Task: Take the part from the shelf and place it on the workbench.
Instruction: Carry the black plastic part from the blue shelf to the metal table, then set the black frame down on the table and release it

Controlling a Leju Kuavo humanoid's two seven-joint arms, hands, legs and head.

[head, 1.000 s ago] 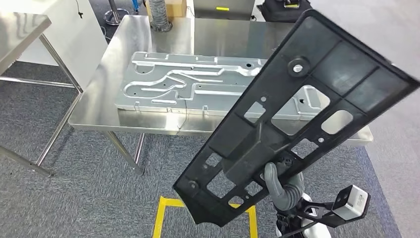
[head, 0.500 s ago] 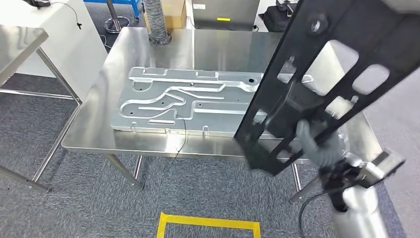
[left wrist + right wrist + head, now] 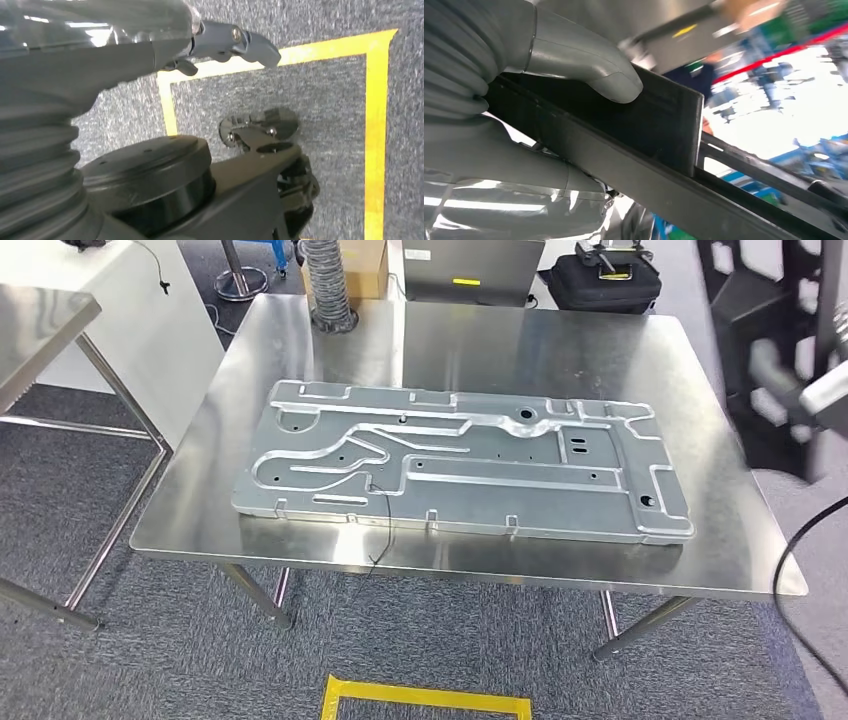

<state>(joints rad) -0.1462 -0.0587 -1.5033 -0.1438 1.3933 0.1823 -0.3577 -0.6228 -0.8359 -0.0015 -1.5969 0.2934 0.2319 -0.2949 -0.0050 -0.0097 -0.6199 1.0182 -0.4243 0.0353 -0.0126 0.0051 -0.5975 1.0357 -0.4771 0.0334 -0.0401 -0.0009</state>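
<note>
The black plastic frame part [image 3: 748, 310] shows blurred at the far right of the head view, raised beside the steel workbench's [image 3: 520, 350] right edge. My right hand [image 3: 782, 372] grips it. In the right wrist view the grey thumb [image 3: 589, 67] presses on the part's flat black plate [image 3: 664, 125]. My left hand [image 3: 227, 42] hangs over the floor with its thumb out and nothing in it.
A large stamped silver metal panel [image 3: 460, 460] lies on the workbench. A white table [image 3: 40, 320] stands at left. At the bench's back edge is a ribbed hose [image 3: 330, 285], and behind the bench a black bag [image 3: 605, 285]. Yellow tape [image 3: 425, 700] marks the carpet.
The black part swung with my right hand from low in front of me up and to the right edge of the view, uncovering the bench. The view also shifted slightly.
</note>
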